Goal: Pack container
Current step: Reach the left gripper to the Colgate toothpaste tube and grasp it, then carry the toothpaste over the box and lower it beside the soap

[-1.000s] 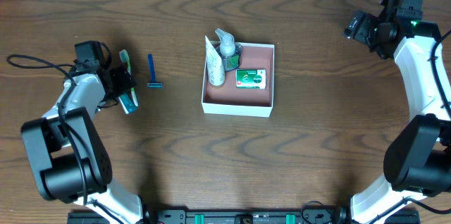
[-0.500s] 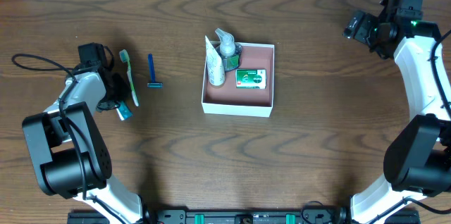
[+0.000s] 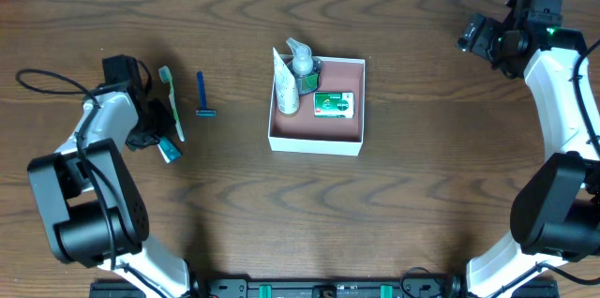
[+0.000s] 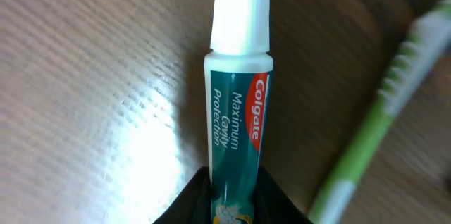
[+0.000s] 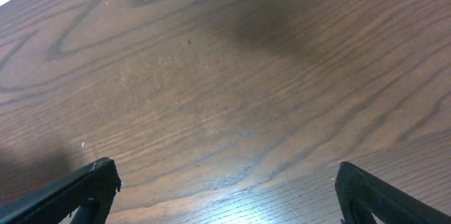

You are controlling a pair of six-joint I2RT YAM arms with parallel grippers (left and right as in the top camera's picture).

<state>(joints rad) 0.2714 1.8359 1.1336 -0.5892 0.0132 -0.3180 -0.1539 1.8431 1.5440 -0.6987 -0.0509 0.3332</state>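
Note:
The container [image 3: 316, 144] is a white box with a pinkish-brown floor at the table's middle. It holds a white tube [image 3: 285, 87], a pump bottle [image 3: 301, 58] and a green soap box [image 3: 334, 103]. My left gripper [image 3: 157, 139] is shut on a teal Colgate toothpaste tube [image 4: 238, 104] at its lower end. The tube's white cap [image 4: 241, 18] points away from the jaws. A green toothbrush [image 3: 172, 101] lies right beside the tube. The right gripper [image 3: 473, 36] stands open over bare wood at the far right, with nothing between its fingers.
A blue razor [image 3: 202, 95] lies on the table between the toothbrush and the container. A black cable [image 3: 47, 78] trails left of the left arm. The right wrist view shows only wood grain between the open fingertips [image 5: 99, 182].
The left jaws have closed on the toothpaste tube. The left wrist has shifted slightly toward the base, uncovering the toothbrush's full length. The right arm has not moved.

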